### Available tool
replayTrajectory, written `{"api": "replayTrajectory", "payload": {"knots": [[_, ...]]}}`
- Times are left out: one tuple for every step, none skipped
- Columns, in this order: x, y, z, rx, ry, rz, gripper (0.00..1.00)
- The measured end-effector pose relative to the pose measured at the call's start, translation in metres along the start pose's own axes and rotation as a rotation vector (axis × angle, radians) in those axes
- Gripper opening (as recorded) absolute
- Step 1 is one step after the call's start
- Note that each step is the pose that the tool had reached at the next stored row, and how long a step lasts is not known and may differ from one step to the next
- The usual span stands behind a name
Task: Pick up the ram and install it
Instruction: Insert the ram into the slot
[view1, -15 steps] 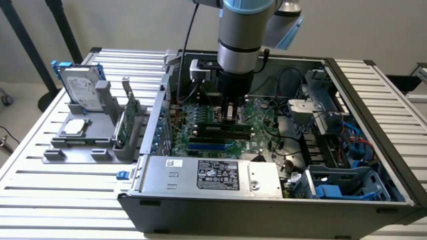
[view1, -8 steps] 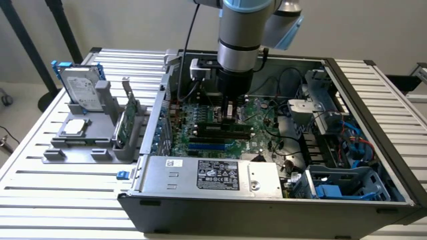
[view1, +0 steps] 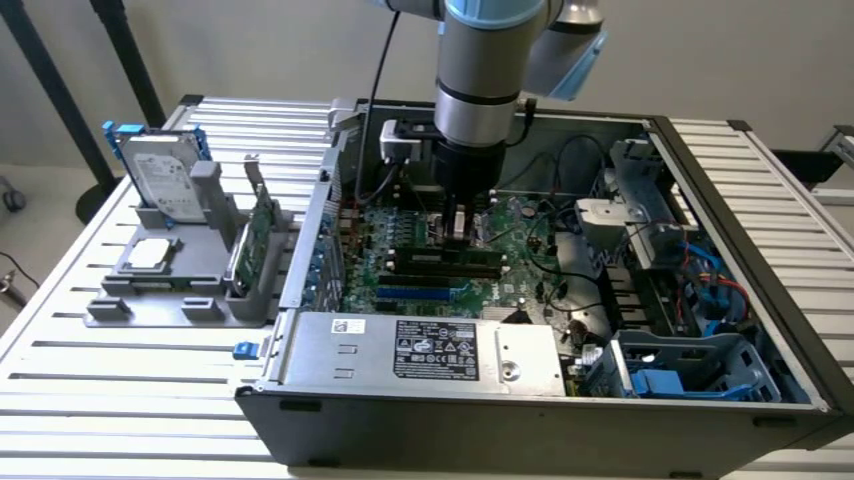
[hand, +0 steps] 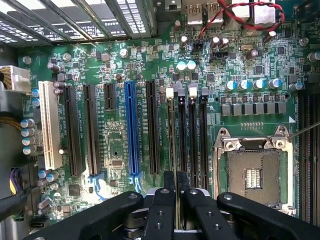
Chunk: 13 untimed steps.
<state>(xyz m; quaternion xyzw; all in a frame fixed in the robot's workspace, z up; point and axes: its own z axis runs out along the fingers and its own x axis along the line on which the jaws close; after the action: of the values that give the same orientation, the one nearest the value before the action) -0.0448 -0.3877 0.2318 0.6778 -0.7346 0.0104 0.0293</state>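
Slatted metal worktop, open computer case: gripper nearly closed on the ram, edge-on above motherboard memory slots. Risk: slight misalignment, jamming or bending on pressing.

The claw hides the near end of the ram; its base is cut off.

An elevated exterior camera overlooks the open computer case; the wrist camera looks straight down, close above its motherboard, which both views share.
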Motion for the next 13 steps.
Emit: {"api": "replayTrajectory", "payload": {"knots": [[-0.0002, -0.0001, 0.0003, 0.0000, 0.0006, 0.000, 0.14], [-0.0003, -0.0001, 0.0006, 0.0000, 0.0012, 0.001, 0.14], [-0.0006, -0.0001, 0.0010, 0.0001, 0.0017, 0.001, 0.14], [-0.0007, -0.0001, 0.0012, 0.0001, 0.0022, 0.001, 0.14], [-0.0009, -0.0001, 0.0014, 0.0001, 0.0026, 0.001, 0.14], [-0.0011, -0.0001, 0.0016, 0.0002, 0.0029, 0.001, 0.14], [-0.0013, -0.0001, 0.0018, 0.0002, 0.0032, 0.001, 0.14], [-0.0014, -0.0001, 0.0020, 0.0002, 0.0036, 0.001, 0.14], [-0.0015, -0.0001, 0.0021, 0.0001, 0.0039, 0.002, 0.14], [-0.0015, -0.0001, 0.0021, 0.0000, 0.0042, 0.002, 0.14], [-0.0015, -0.0001, 0.0022, 0.0000, 0.0043, 0.002, 0.14], [-0.0016, -0.0001, 0.0023, 0.0000, 0.0042, 0.002, 0.14], [-0.0017, -0.0001, 0.0024, 0.0000, 0.0042, 0.002, 0.14]]}}
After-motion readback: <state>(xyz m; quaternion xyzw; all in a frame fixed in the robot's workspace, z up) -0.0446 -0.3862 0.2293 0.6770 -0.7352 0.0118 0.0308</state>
